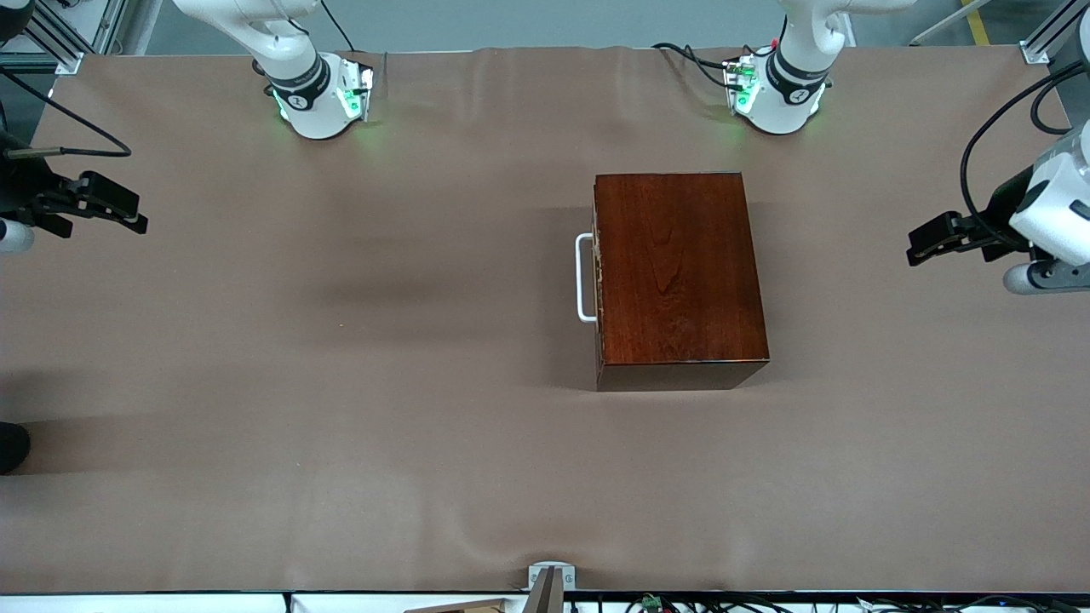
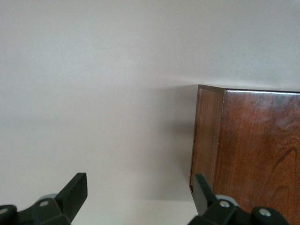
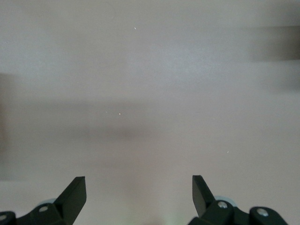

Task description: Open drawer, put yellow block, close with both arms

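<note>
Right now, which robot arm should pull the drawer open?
Probably the right. The drawer is shut and its white handle faces the right arm's end of the table, where the right gripper hangs open. The left gripper, also open, is at the box's handleless end.

A wide bench [image 1: 358, 443] covered in a matte brown sheet fills the frame, its surface rippled with shallow wrinkles near the upper and lower edges. Soft overhead light casts faint, blurred shadows across the covering, and a green glow tints it near the upper edge. Aluminium frame rails [image 1: 60, 38] stand at the upper corners, with grey floor [image 1: 553, 21] visible past the bench and a yellow floor stripe [image 1: 978, 21] toward one corner. Black cables [image 1: 681, 55] trail over the upper edge; a small metal bracket [image 1: 551, 577] sits at the lower edge.
</note>
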